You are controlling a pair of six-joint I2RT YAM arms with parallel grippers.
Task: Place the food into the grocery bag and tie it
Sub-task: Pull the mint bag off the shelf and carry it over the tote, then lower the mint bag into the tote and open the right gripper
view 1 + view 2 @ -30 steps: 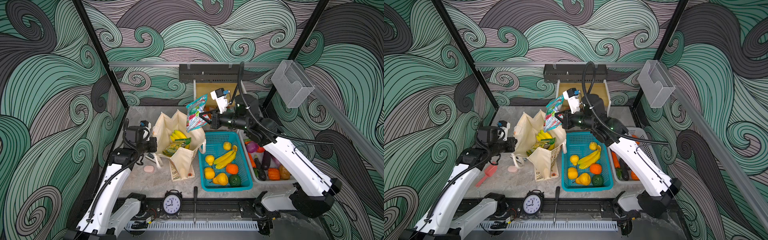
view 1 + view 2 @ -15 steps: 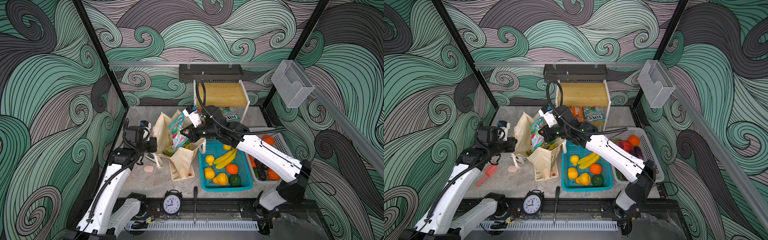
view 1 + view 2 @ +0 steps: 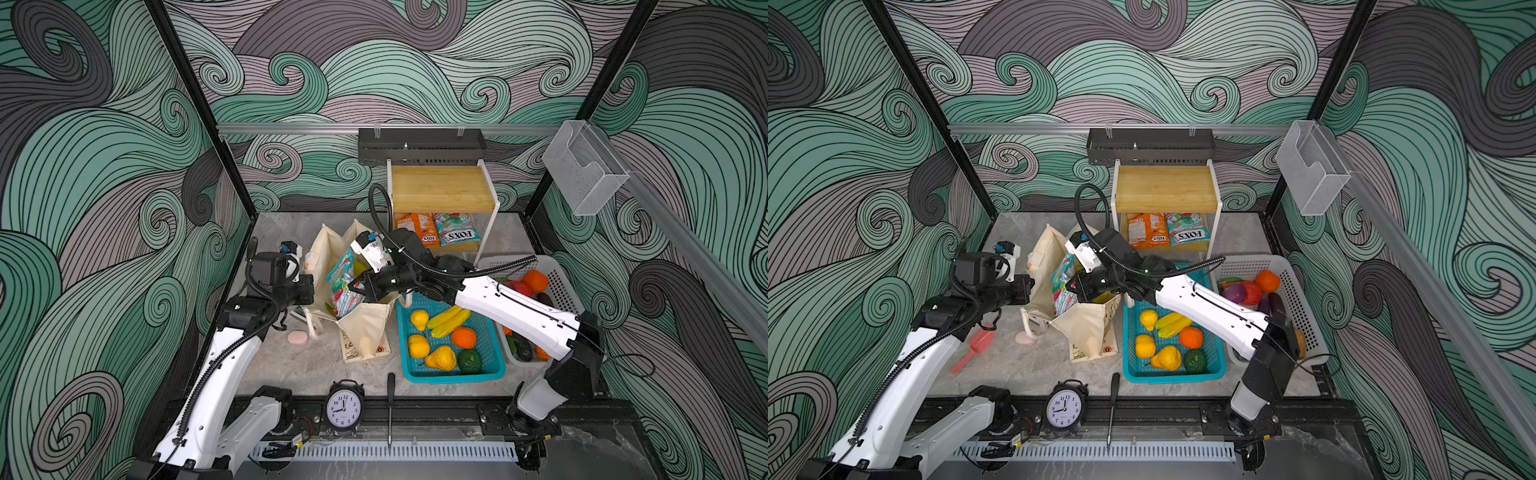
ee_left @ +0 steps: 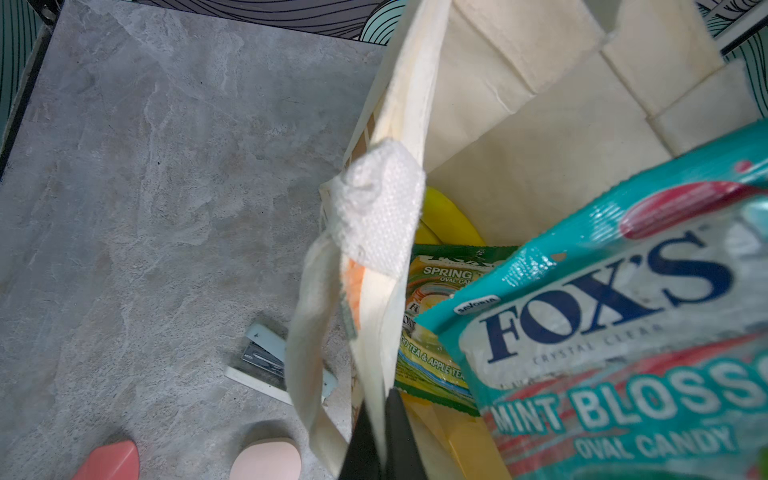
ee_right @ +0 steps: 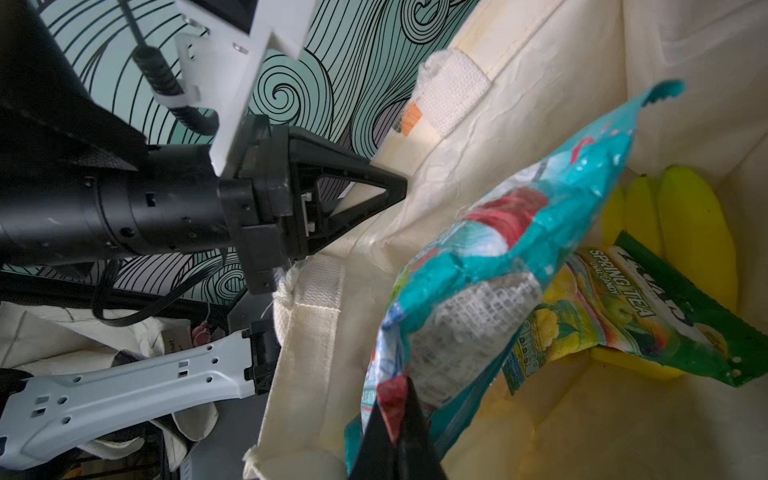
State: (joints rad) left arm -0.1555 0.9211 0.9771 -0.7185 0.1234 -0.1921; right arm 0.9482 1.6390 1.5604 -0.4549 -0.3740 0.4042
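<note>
Teal candy packet (image 5: 498,249) hangs from our clamped right hand (image 5: 399,401), dipping lengthwise into the grocery bag (image 3: 365,332) our left hand (image 4: 384,405) pinches open.

The teal packet (image 4: 602,324) reads "FOX'S", "CRYSTAL CLEAR", "MINT BLOSSO" cut off at the frame edge, "OVAL CANDY" and a small "SAVORIA". The green-yellow packet (image 5: 623,299) reads "SPRING TEA OVAL CANDY". A teal shelf packet (image 3: 457,235) shows "FOX'S" upside down. The clock (image 3: 343,409) dial bears numerals 1 to 12.

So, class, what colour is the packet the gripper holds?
Teal and red packet; clearest in left wrist view.
</note>
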